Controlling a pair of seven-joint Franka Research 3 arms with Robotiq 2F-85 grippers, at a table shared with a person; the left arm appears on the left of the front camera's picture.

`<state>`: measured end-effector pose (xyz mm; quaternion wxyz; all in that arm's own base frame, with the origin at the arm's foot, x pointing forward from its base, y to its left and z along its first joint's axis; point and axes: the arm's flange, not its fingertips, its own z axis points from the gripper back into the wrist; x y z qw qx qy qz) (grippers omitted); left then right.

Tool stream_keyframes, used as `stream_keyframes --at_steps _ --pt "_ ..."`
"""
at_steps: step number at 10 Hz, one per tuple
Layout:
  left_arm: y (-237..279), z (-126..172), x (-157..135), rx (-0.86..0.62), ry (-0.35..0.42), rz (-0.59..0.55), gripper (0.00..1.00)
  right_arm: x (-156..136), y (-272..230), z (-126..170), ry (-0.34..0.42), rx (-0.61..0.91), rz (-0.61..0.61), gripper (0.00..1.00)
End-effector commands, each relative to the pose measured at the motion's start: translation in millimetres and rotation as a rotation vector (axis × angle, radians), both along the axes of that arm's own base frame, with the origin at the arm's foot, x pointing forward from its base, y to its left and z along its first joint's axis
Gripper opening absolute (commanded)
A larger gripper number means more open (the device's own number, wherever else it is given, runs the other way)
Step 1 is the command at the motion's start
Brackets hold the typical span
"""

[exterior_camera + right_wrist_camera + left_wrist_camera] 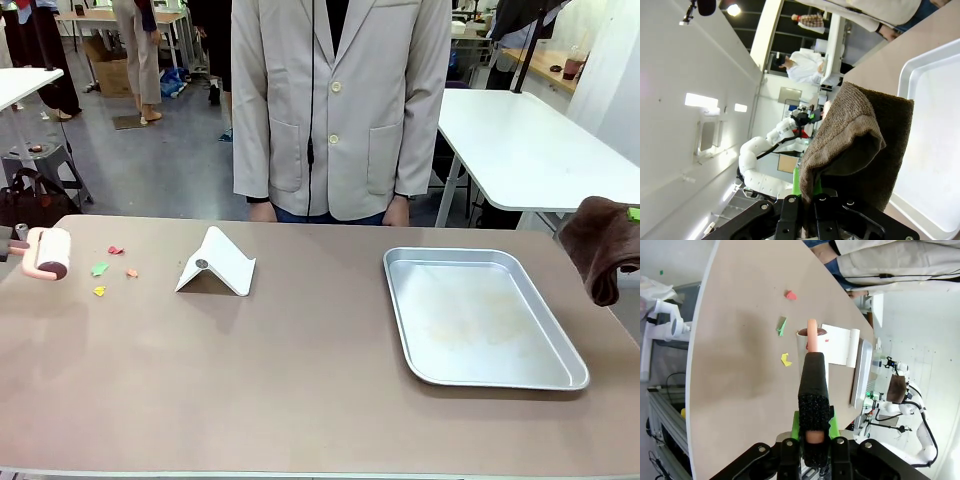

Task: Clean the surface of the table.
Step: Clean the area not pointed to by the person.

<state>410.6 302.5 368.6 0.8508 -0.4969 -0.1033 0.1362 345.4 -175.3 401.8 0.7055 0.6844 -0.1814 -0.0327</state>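
Note:
The taupe-brown table [300, 380] carries a few small paper scraps at its left: red [115, 250], green [99, 268], orange [131, 272] and yellow [99, 291]. My left gripper [813, 427] is shut on the black handle of a pink lint roller [50, 253], which hovers at the table's left edge, just left of the scraps. In the left wrist view the roller [812, 347] points past the green scrap [782, 326] and yellow scrap [785, 359]. My right gripper [812, 200] is shut on a brown cloth [855, 140], which hangs off the table's right side [600, 245].
A white folded stand sits right of the scraps. A silver metal tray [400, 300] lies at the right, bare inside. A person in a pale jacket [340, 100] stands at the far edge, hands down. White tables stand behind.

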Motion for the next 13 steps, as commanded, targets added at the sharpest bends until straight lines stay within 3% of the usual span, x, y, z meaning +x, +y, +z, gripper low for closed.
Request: stream_keyframes --at_steps 1,6,13 --pt "-8.2 -0.1 -6.0 -0.002 0.040 0.006 0.22 -2.4 -0.8 3.5 -0.010 0.010 0.004 0.07" --pt "-27.0 -24.8 -13.6 0.072 0.116 0.066 0.22 -2.4 -0.8 3.5 -0.010 0.010 0.004 0.07" --pt "-40.6 -38.3 -14.4 0.128 0.114 0.126 0.22 -2.4 -0.8 3.5 -0.010 0.010 0.004 0.07"
